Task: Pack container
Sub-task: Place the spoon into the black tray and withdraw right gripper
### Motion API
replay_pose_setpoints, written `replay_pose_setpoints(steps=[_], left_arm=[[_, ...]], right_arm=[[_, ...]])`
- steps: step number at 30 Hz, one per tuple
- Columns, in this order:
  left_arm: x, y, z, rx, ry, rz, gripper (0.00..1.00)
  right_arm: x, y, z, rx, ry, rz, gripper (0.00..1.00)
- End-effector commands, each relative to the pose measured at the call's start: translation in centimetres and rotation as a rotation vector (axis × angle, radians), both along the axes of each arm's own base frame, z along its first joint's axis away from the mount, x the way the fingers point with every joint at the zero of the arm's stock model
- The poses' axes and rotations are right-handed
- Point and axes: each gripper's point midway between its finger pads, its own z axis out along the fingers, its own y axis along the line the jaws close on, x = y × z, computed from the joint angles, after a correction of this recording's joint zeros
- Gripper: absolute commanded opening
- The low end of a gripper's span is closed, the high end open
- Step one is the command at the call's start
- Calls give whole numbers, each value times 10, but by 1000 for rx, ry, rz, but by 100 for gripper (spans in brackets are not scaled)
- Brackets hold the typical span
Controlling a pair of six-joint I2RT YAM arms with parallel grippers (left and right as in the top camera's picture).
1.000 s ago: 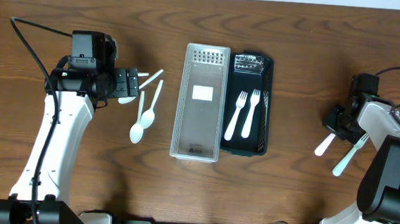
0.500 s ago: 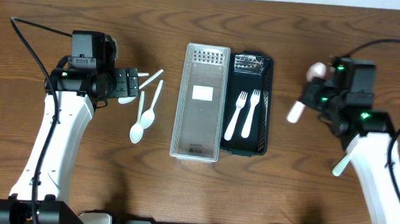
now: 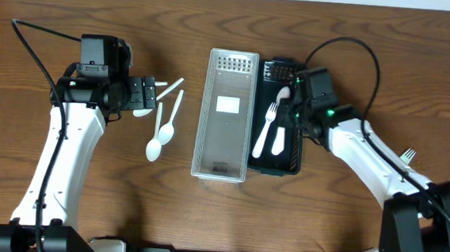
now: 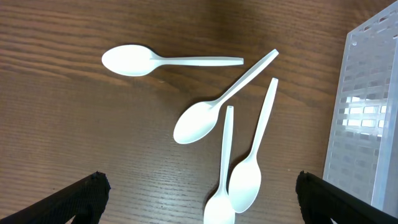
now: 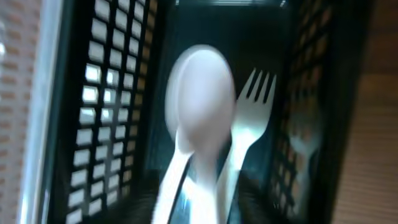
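We see the right hand (image 3: pixel 291 105) over the black tray (image 3: pixel 273 170). It is opening to let go of the handle of a white spoon (image 3: pixel 284 93). The round end of the spoon sticks out past the hand, over the far end of the tray. We cannot tell if the spoon touches the tray.

Two white forks (image 3: pixel 262 135) lie side by side in the black tray, with their prongs toward the far end. In the right wrist view the spoon looks blurry. One of the forks (image 5: pixel 250 118) shows just beside it, lower down in the tray.

The clear tray (image 3: pixel 223 146) sits on the bench (image 3: pixel 435 69) right next to the black tray, on its left, and the two long sides touch. A white patch (image 3: pixel 228 105) shows on its floor.

The left hand (image 3: pixel 144 94) is on the left side of the bench, apart from both trays. Its fingers (image 4: pixel 74 199) are spread wide and loose. Below it lie four loose spoons (image 4: pixel 217 106) on the wood, not far from the clear tray. Three of them lie close together. One lies a bit apart, with its handle toward the trays.

On the right side of the bench, the prongs of a spare fork (image 3: pixel 406 155) peek out from behind the right arm. The rest of it is hidden.
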Motion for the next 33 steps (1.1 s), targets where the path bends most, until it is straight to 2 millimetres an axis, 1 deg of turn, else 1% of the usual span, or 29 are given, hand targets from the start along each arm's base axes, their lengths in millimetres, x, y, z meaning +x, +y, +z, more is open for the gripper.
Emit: replay_pose_setpoints(steps=[1, 3, 4, 6, 7, 9, 10, 11, 12, 13, 15, 16, 19, 22, 25, 28, 33], left_arm=[[4, 2, 4, -3, -9, 12, 98], [4, 2, 3, -3, -8, 12, 98], [4, 2, 3, -3, -8, 12, 98], [4, 2, 3, -3, -8, 12, 98], [4, 2, 3, -3, -8, 12, 98], [4, 2, 4, -3, -9, 12, 98], [4, 2, 4, -3, -9, 12, 98], [4, 2, 4, -3, -9, 12, 98], [4, 2, 3, -3, -8, 12, 98], [4, 2, 4, -3, -9, 12, 98], [4, 2, 3, -3, -8, 12, 98], [4, 2, 3, -3, -8, 12, 98], [4, 2, 3, -3, -8, 12, 98], [4, 2, 4, -3, -9, 12, 98], [4, 2, 4, -3, -9, 12, 98], [4, 2, 3, -3, -8, 12, 98], [4, 2, 4, -3, -9, 12, 98]], right_arm=[[18, 1, 42, 14, -85, 12, 59], [25, -14, 72, 2, -119, -31, 67], [28, -26, 87, -15, -135, -65, 71], [30, -56, 110, -62, -158, -143, 73], [29, -75, 120, -93, -164, -194, 73], [24, -116, 132, -149, -162, -297, 74], [18, -135, 132, -171, -147, -343, 74], [14, -149, 131, -186, -129, -376, 75], [4, -168, 127, -206, -85, -423, 76], [-3, -179, 122, -216, -49, -449, 77], [-26, -207, 107, -232, 58, -526, 78], [-37, -218, 98, -234, 103, -566, 79], [-61, -242, 70, -238, 193, -645, 81], [-82, -257, 36, -238, 260, -699, 83], [-102, -266, 4, -234, 306, -740, 84], [-111, -272, -15, -222, 311, -775, 85], [-123, -284, -33, -219, 309, -829, 84]])
